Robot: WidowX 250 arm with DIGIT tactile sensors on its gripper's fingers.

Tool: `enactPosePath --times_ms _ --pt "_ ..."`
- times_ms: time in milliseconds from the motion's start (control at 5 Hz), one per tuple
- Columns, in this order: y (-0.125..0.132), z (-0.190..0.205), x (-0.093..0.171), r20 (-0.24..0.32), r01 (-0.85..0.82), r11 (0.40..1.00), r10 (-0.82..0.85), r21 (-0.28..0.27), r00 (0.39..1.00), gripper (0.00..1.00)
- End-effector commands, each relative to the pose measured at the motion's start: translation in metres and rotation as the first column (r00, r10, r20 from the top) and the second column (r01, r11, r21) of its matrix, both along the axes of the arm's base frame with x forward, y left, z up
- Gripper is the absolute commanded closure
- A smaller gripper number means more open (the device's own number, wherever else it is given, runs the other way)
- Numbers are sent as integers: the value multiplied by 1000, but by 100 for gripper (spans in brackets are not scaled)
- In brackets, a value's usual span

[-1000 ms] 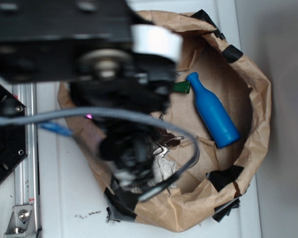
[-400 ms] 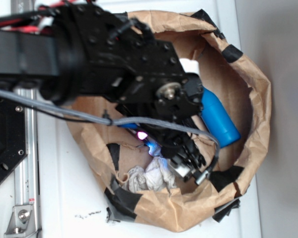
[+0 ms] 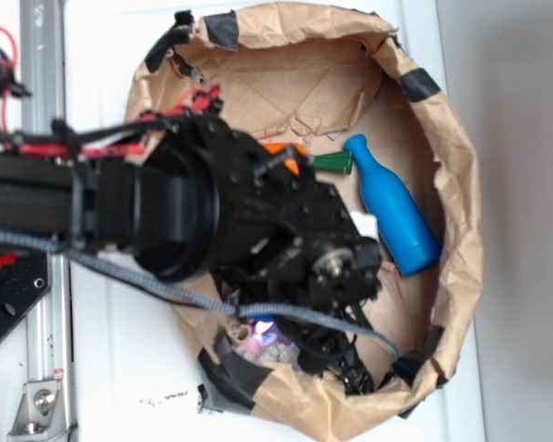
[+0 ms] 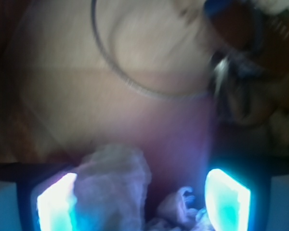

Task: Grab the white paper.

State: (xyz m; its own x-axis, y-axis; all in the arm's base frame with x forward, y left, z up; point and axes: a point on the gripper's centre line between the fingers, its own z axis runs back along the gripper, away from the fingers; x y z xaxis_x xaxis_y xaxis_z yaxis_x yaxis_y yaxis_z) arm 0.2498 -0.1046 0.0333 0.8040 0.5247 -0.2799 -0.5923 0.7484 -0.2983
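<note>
Since the earlier pictures the arm has dropped lower over the near rim of the brown paper bag (image 3: 461,184), so that it now hides most of the white paper (image 3: 275,348), which a moment ago lay in plain view; the blue bottle (image 3: 394,204) is uncovered again at the right. The pincer (image 4: 143,197) stands with its two lit fingers (image 4: 226,199) apart, one on each side of the white paper (image 4: 113,185) in the wrist view, not yet closed on it. The wad sits on the bag's floor at the near edge, close to the black tape (image 3: 226,364), with a shiny brown and silver wrapper lying farther in.

The paper looks very light, soft and crushable, so it should give under the fingers rather than resist; little force seems needed, and nothing in it can break. It bunches in two lumps, the larger by the left finger. My judgement is that a grip across the thick middle of the wad, low near the bag floor, would hold best, since a pinch on a loose outer fold might slip or tear free.
</note>
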Motion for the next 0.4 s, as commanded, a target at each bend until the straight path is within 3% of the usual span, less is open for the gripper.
enactPosePath --times_ms 0,200 --pt "-10 2 -24 -1 129 990 -129 59 992 100" --pt "20 41 -12 96 170 975 -185 146 978 100"
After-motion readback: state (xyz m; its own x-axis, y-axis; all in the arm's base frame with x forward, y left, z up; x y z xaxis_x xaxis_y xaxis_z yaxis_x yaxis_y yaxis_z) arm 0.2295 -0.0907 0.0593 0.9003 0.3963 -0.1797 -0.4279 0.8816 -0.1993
